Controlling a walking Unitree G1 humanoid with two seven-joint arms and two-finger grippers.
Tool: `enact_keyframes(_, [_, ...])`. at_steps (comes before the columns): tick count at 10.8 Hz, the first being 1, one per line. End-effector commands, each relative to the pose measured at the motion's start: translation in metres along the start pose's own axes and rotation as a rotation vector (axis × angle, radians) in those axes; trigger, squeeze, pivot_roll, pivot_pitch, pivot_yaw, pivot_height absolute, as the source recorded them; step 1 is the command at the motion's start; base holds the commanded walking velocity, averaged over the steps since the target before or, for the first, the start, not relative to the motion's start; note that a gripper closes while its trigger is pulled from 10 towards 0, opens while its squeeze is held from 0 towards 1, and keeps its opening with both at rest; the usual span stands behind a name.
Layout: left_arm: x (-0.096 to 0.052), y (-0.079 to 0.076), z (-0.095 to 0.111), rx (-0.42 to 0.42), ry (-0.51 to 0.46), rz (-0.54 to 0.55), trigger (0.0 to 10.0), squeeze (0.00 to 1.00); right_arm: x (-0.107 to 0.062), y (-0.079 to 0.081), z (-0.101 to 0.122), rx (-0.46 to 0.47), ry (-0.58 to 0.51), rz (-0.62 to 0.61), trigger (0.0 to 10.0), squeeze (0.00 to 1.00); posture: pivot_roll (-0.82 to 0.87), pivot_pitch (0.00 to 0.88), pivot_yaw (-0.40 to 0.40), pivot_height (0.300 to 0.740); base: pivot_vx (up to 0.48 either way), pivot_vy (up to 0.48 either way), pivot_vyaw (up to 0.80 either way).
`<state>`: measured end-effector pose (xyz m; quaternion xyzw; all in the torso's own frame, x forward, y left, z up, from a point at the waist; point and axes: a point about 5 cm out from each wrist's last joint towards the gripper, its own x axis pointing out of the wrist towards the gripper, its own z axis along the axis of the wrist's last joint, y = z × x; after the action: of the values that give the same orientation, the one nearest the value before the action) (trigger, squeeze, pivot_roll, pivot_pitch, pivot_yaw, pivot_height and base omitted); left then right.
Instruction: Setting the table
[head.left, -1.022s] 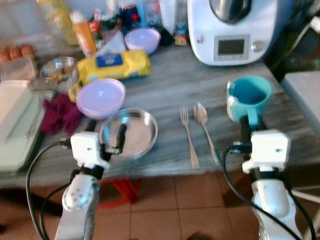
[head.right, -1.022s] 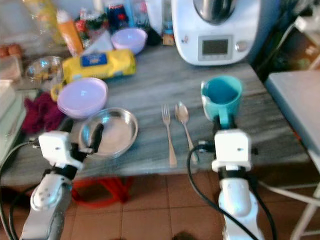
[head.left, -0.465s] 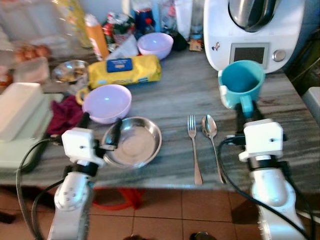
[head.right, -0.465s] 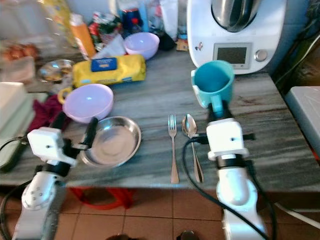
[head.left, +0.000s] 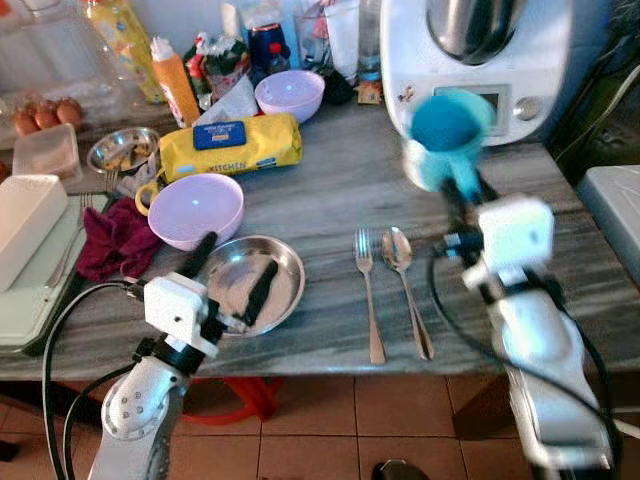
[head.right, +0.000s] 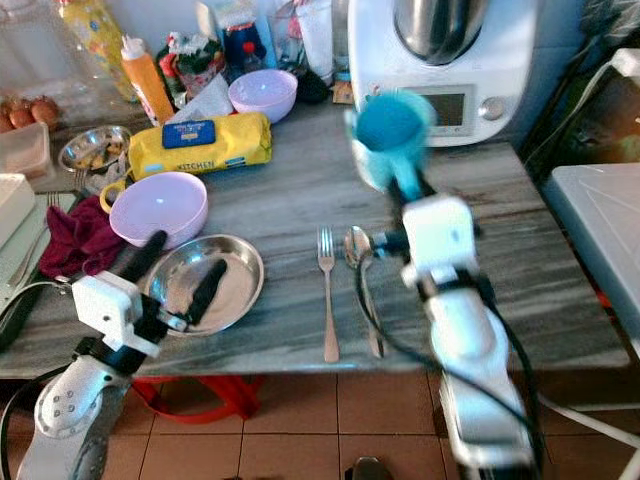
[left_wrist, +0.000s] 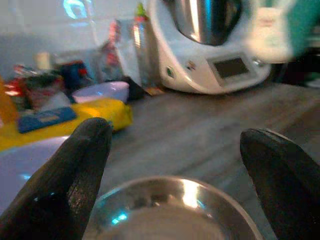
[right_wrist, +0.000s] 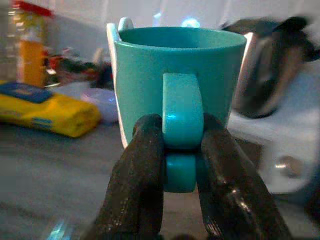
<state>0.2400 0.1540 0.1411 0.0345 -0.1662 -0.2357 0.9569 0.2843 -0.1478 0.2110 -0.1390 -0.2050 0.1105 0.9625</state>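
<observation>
White food processor (head.left: 470, 50), yellow packet (head.left: 230, 145)

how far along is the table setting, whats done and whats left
Laid out already: the fork and spoon lie side by side on the table. In hand: the right gripper holds the teal mug by its handle, lifted. The left gripper is open above the steel plate. Left: placing mug and plate.
</observation>
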Motion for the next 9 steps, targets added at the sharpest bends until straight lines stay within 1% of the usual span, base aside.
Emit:
enact_keyframes(1, [-0.006,0.001,-0.005,-0.002,0.028,-0.032,10.0,0.00,0.005,0.005,-0.001,0.032,0.000,0.060,10.0,0.00,-0.11,0.155,0.081,0.740,0.000,0.000,0.00])
enact_keyframes(2, [-0.010,0.001,-0.009,-0.002,0.034,-0.062,10.0,0.00,0.014,0.010,-0.003,0.073,0.004,0.137,10.0,0.00,-0.10,0.159,0.080,0.740,0.000,0.000,0.00])
enact_keyframes(3, [-0.012,0.001,-0.011,0.008,0.040,-0.076,10.0,0.00,0.018,0.012,-0.005,0.099,0.014,0.153,10.0,0.00,-0.10,0.159,0.078,0.740,0.000,0.000,0.00])
enact_keyframes(4, [-0.018,0.004,-0.018,-0.003,0.053,-0.070,10.0,0.00,0.019,0.018,-0.011,0.162,0.049,0.201,10.0,0.00,-0.09,0.164,0.073,0.740,0.000,0.000,0.00])
enact_keyframes(5, [-0.020,0.004,-0.020,-0.004,0.058,-0.071,10.0,0.00,0.018,0.022,-0.013,0.180,0.060,0.233,10.0,0.00,-0.09,0.165,0.072,0.740,0.000,0.000,0.00])
enact_keyframes(6, [-0.022,0.006,-0.023,0.015,0.063,-0.069,10.0,0.00,0.016,0.026,-0.019,0.199,0.085,0.269,10.0,0.00,-0.09,0.167,0.069,0.740,0.000,0.000,0.00])
enact_keyframes(7, [-0.022,0.007,-0.025,0.020,0.061,-0.065,10.0,0.00,0.016,0.027,-0.023,0.228,0.108,0.273,10.0,0.00,-0.09,0.169,0.069,0.740,0.000,0.000,0.00])
enact_keyframes(8, [-0.022,0.007,-0.026,0.018,0.058,-0.065,10.0,0.00,0.015,0.027,-0.026,0.234,0.118,0.284,10.0,0.00,-0.09,0.170,0.071,0.740,0.000,0.000,0.00])
enact_keyframes(9, [-0.022,0.006,-0.027,0.014,0.057,-0.068,10.0,0.00,0.016,0.029,-0.031,0.268,0.137,0.303,10.0,0.00,-0.09,0.170,0.071,0.740,0.000,0.000,0.00])
